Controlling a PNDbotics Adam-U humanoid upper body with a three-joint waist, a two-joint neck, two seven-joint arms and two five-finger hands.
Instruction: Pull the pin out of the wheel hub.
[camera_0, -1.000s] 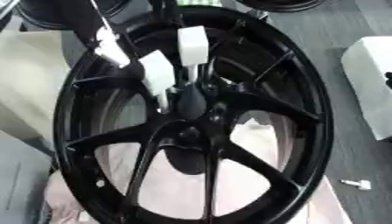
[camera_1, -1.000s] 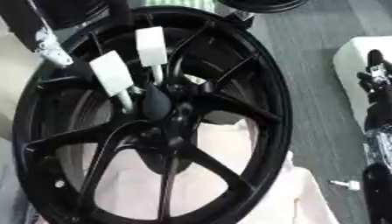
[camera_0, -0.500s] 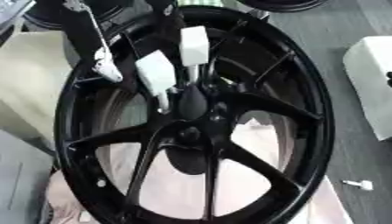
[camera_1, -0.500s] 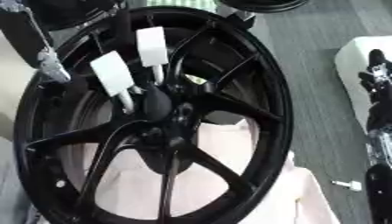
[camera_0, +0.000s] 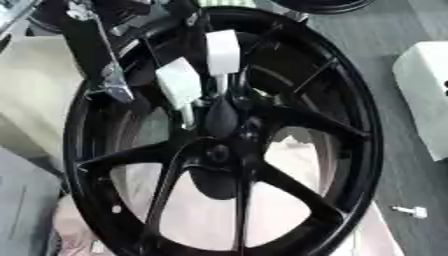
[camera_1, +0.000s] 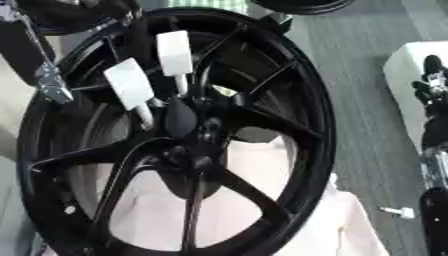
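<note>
A black spoked wheel hub (camera_0: 219, 150) fills both views, lying tilted on a pale pink cloth. Two white pins with blocky heads stand in it just above the centre: one (camera_0: 179, 82) to the left, one (camera_0: 221, 50) to the right, their thin stems going down beside the centre cap. My left hand (camera_0: 112, 85) reaches in from the upper left as a dark arm with a silvery tip, over the rim to the left of the pins and apart from them. My right hand (camera_1: 429, 80) shows at the right edge, fingers up, holding nothing.
A white box (camera_0: 424, 95) stands on the grey floor to the right. Near the wheel's lower right lies a small white pin-like piece (camera_0: 409, 211). A second dark wheel (camera_0: 324, 5) is at the top, a beige surface (camera_0: 35, 100) at the left.
The silvery tip of my left hand has moved down along the wheel's left rim. Both white pins and my right hand stay where they were.
</note>
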